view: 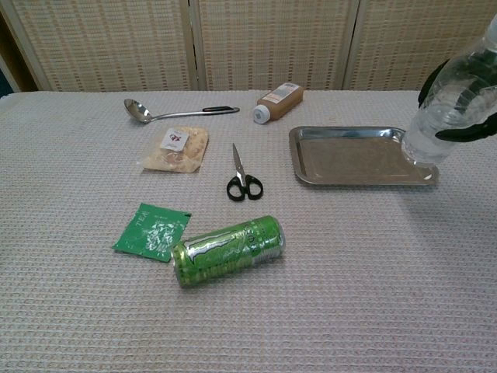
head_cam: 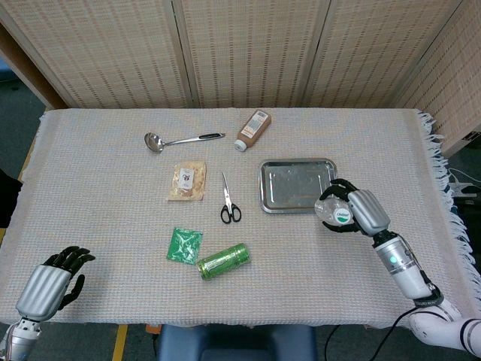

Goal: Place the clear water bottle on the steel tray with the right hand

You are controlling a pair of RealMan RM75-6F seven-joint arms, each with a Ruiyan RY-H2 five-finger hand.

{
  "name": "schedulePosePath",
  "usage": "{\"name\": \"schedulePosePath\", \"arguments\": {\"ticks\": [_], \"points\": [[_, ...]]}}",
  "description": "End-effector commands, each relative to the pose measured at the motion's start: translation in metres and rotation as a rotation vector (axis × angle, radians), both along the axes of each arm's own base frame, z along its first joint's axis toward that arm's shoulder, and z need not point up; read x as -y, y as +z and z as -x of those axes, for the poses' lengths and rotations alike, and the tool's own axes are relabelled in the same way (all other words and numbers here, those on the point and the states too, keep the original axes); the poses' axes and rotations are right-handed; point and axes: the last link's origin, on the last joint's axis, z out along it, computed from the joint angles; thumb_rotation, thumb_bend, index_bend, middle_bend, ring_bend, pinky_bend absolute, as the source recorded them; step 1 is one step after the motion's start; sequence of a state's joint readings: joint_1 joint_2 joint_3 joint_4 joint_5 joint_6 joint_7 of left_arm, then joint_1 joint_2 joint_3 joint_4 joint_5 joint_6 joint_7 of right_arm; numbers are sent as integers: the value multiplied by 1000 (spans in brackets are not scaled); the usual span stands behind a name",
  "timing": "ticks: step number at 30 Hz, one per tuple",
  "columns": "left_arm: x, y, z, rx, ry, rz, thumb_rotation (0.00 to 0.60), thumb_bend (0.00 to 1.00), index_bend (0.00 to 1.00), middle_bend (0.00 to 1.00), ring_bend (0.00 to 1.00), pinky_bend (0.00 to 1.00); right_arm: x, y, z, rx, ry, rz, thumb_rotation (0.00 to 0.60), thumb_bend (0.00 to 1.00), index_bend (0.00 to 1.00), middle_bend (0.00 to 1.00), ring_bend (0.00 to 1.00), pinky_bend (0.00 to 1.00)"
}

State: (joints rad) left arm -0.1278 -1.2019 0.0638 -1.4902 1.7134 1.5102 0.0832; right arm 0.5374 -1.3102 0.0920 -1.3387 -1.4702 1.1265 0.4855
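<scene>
My right hand (head_cam: 353,209) grips the clear water bottle (head_cam: 334,211) just off the steel tray's (head_cam: 296,186) near right corner. In the chest view the bottle (view: 449,105) hangs tilted in the air, its base over the right edge of the tray (view: 357,155), with dark fingers (view: 468,130) wrapped around it. The tray holds nothing. My left hand (head_cam: 54,280) is open near the table's front left corner, fingers spread, holding nothing.
On the cloth lie a ladle (head_cam: 180,140), a brown sauce bottle (head_cam: 253,129), a snack packet (head_cam: 187,180), scissors (head_cam: 229,201), a green sachet (head_cam: 184,245) and a green can (head_cam: 223,260) on its side. Folding screens stand behind the table.
</scene>
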Motion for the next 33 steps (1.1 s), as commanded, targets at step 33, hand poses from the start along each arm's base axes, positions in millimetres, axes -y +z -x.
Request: {"name": "schedulePosePath", "arguments": {"ticks": [33], "points": [[-2, -4, 2, -7, 12, 17, 600, 585, 320, 261, 180, 387, 95, -64, -6, 269, -69, -189, 600, 26, 845, 449, 156, 429]]}}
